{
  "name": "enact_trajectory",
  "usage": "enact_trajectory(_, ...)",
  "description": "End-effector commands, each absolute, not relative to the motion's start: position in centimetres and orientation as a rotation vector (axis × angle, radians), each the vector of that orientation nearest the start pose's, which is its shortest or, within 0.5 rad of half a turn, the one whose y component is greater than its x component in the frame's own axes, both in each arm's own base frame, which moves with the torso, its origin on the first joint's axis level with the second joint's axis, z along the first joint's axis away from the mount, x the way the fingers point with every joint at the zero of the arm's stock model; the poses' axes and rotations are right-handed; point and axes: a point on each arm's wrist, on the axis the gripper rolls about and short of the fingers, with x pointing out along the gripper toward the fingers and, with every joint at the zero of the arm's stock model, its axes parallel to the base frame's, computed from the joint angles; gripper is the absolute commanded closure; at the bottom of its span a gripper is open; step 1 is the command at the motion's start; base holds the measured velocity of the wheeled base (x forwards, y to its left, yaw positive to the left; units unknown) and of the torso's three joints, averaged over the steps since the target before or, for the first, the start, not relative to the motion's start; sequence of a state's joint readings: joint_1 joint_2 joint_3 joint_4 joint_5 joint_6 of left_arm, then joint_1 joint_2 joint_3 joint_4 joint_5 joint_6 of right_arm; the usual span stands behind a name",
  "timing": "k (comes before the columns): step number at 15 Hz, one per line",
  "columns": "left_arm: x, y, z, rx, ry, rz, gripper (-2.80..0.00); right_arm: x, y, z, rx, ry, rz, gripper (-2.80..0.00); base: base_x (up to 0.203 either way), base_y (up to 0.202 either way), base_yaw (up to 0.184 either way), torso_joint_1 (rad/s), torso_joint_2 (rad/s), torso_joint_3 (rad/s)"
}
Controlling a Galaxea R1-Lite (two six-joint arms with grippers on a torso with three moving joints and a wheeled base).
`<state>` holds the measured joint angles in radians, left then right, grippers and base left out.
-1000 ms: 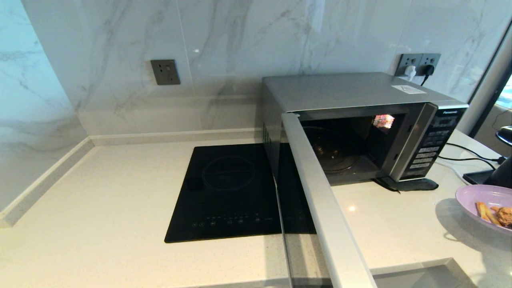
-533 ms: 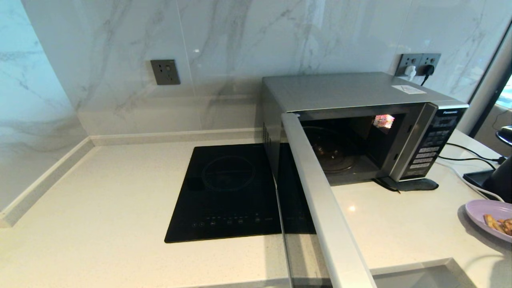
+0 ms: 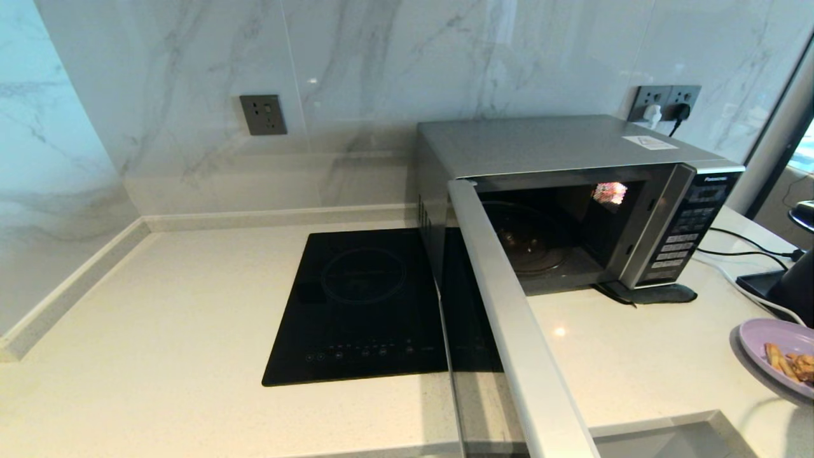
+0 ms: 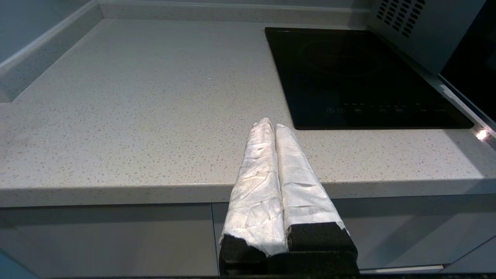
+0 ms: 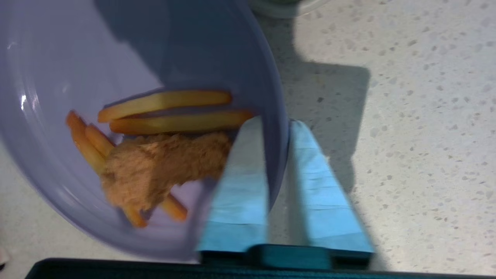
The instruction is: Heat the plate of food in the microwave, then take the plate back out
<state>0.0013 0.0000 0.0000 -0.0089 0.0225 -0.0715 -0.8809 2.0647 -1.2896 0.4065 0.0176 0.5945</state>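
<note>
The silver-grey microwave (image 3: pixel 559 152) stands on the counter with its door (image 3: pixel 509 318) swung wide open toward me. Its dark cavity holds only the glass turntable (image 3: pixel 531 238). The lavender plate of food (image 3: pixel 779 353) shows at the right edge of the head view, on the counter. In the right wrist view my right gripper (image 5: pixel 276 126) is opening at the plate's (image 5: pixel 77 58) rim, one finger inside and one outside. Orange sticks (image 5: pixel 166 102) and a brown crumbly piece (image 5: pixel 155 166) lie on it. My left gripper (image 4: pixel 270 124) hangs shut and empty off the counter's front edge.
A flat black induction cooktop (image 3: pixel 362 305) is set into the counter left of the microwave. Black and white cables (image 3: pixel 744 245) and a dark object (image 3: pixel 798 277) lie right of the microwave. Wall sockets (image 3: pixel 664 102) sit behind it. A recessed edge (image 3: pixel 661 426) runs along the counter's front right.
The plate has moved to the right and lower, toward the edge of the head view. The microwave door and the left arm have not moved.
</note>
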Motion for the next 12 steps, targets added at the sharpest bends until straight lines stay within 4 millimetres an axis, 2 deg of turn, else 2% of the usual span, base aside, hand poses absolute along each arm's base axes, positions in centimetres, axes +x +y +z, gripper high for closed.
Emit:
enact_trajectory(1,-2.3,0.0,7.6,-0.072,-0.009,0.024,0.00,22.9,-27.6,10.1,1.028,0.859,-1.085,-2.80,0.000,0.000,0.000,0.000,0.00,0.000)
enact_trajectory(4,-2.3,0.0,7.6,-0.072,-0.009,0.024,0.00,22.5,-27.6,10.5,1.029,0.849,-1.088,-2.80,0.000,0.000,0.000,0.000,0.00,0.000)
enact_trajectory(7,-2.3,0.0,7.6,-0.072,-0.009,0.024,0.00,21.8,-27.3,11.9,1.025,0.814,-1.070,-2.80,0.000,0.000,0.000,0.000,0.00,0.000)
enact_trajectory(9,-2.3,0.0,7.6,-0.072,-0.009,0.024,0.00,21.2,-26.6,14.1,1.031,0.756,-1.020,-2.80,0.000,0.000,0.000,0.000,0.00,0.000)
enact_trajectory(12,-2.3,0.0,7.6,-0.072,-0.009,0.024,0.00,19.6,-24.3,18.6,1.017,0.666,-0.955,-2.80,0.000,0.000,0.000,0.000,0.00,0.000)
